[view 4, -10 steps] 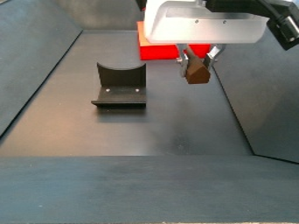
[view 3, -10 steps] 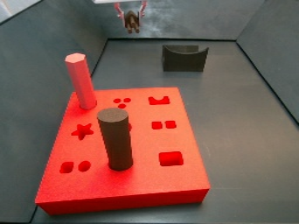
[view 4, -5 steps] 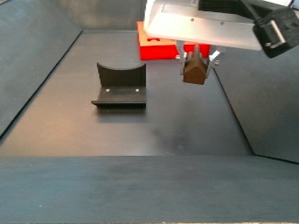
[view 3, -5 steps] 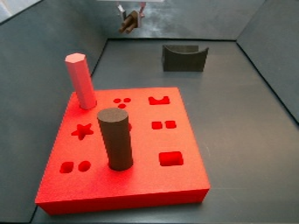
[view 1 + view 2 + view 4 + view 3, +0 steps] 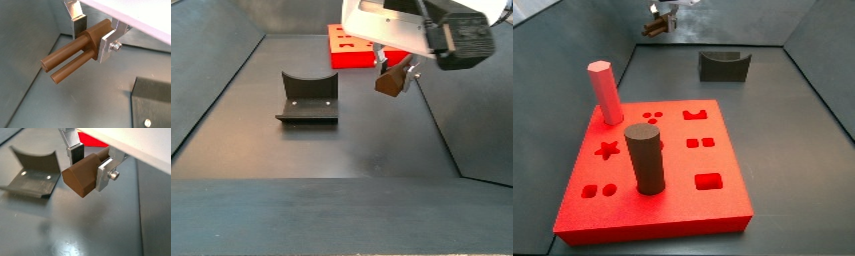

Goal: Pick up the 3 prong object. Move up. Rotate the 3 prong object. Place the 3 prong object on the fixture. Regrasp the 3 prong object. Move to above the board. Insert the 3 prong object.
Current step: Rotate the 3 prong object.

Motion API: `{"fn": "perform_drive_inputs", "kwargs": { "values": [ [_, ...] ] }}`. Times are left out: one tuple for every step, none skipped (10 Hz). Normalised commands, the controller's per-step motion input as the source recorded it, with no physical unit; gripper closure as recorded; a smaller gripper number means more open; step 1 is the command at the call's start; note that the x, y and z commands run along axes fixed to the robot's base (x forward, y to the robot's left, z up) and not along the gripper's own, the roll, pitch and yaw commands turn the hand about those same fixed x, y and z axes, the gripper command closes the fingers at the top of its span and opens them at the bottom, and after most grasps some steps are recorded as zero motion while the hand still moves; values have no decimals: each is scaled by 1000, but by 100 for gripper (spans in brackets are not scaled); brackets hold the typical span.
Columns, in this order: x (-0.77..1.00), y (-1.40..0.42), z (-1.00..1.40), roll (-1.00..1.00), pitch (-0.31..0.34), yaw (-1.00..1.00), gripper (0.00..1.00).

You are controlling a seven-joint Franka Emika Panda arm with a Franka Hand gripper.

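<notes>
The 3 prong object (image 5: 72, 56) is a dark brown piece with long round prongs, and my gripper (image 5: 93, 36) is shut on its block end. It hangs in the air, well above the floor, in both side views (image 5: 655, 27) (image 5: 392, 83). A wrist view shows its flat end (image 5: 81, 176) between the silver fingers (image 5: 105, 174). The fixture (image 5: 306, 98), a dark grey block with a U-shaped notch, stands on the floor beside and below the gripper (image 5: 394, 70). The red board (image 5: 673, 195) with cut-outs lies far from the gripper (image 5: 659, 20).
A pink hexagonal peg (image 5: 604, 92) and a tall dark cylinder (image 5: 644, 158) stand upright in the board. Grey walls (image 5: 814, 80) slope up around the dark floor. The fixture also shows in both wrist views (image 5: 157, 102) (image 5: 33, 170).
The wrist has turned, swinging the prongs of the held 3 prong object from toward the board round to the side. The gripper stayed high near the same spot. The fixture and board have not moved.
</notes>
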Motion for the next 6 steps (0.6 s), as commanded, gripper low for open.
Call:
{"fn": "perform_drive_inputs", "kwargs": {
  "values": [
    [5,20,-8,-5,-2,-1000,100],
    [5,20,-8,-6,-2,-1000,100],
    [5,20,-8,-6,-2,-1000,100],
    [5,20,-8,-6,-3,-1000,100],
    [5,20,-8,-6,-3,-1000,100],
    [5,20,-8,-6,-3,-1000,100]
  ]
}}
